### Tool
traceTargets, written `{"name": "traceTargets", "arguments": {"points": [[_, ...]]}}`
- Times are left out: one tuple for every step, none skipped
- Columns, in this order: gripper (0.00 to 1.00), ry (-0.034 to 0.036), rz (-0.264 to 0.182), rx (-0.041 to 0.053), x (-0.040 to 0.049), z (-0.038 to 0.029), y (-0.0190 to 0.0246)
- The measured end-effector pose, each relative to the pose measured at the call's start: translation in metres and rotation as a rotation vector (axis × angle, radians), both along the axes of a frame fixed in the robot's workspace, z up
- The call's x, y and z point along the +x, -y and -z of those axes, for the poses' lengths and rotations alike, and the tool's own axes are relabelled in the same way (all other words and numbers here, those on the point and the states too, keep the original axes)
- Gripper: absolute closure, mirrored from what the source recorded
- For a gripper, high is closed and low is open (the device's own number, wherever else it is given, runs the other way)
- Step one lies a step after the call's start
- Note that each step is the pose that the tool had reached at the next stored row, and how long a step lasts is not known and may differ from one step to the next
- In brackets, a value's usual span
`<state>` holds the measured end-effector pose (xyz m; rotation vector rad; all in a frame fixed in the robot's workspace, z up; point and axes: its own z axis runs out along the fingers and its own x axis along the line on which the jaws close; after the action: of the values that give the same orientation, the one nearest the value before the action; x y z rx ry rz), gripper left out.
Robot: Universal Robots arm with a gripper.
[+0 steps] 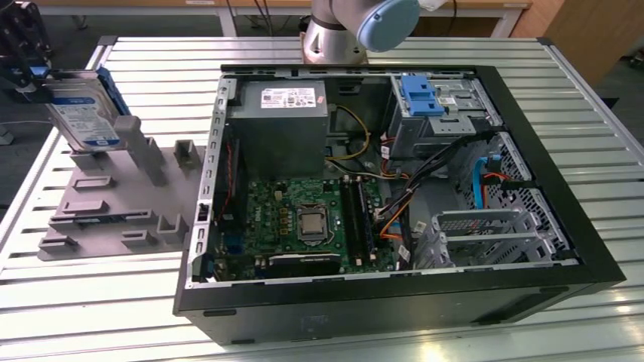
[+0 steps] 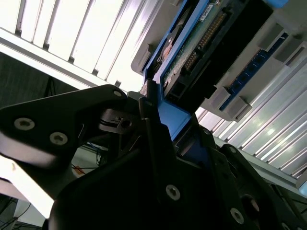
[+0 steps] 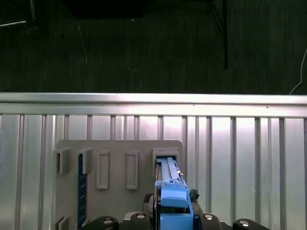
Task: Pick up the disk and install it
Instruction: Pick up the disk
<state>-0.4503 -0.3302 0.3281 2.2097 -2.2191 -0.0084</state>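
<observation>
Tool [image 3: 173,216] clamped shut on disk [image 1: 87,115] carrier; disk stood upright at grey fixture [image 1: 111,200], exterior view's left.

Your silver-grey rectangular hard disk [image 1: 84,115] wears a white-and-blue label and sits in a bright blue plastic frame. Your matte black end effector [image 2: 158,115] is dotted with silver screw heads. The moulded plastic fixture block [image 1: 111,204] is plain grey. The slatted metal tabletop [image 1: 423,49] is striped pale silver. The open computer case [image 1: 403,317] is black, its circuit board [image 1: 302,219] green, with a blue plastic bracket [image 1: 418,94].
</observation>
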Motion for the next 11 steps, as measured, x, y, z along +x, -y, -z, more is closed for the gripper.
{"name": "traceTargets", "arguments": {"points": [[0.64,0.0000,0.000,0.0001,0.0000,0.0000,0.0000],[0.64,0.0000,0.000,0.0000,0.0000,-0.0001,0.0000],[0.64,-0.0001,0.000,0.0000,0.0000,-0.0003,0.0000],[0.64,-0.0006,0.000,-0.0002,-0.0001,-0.0010,0.0000],[0.64,-0.0002,0.000,0.0000,0.0000,-0.0012,0.0000],[0.64,0.0000,0.000,0.0001,0.0000,-0.0014,0.0000],[0.64,0.0002,0.000,0.0001,0.0000,-0.0016,0.0000],[0.64,-0.0001,0.000,0.0000,0.0000,-0.0020,0.0000],[0.64,0.0000,0.000,0.0000,0.0000,-0.0023,0.0000],[0.64,0.0001,0.000,0.0001,0.0000,-0.0024,0.0000],[0.64,0.0002,0.000,0.0001,0.0000,-0.0024,0.0000]]}}
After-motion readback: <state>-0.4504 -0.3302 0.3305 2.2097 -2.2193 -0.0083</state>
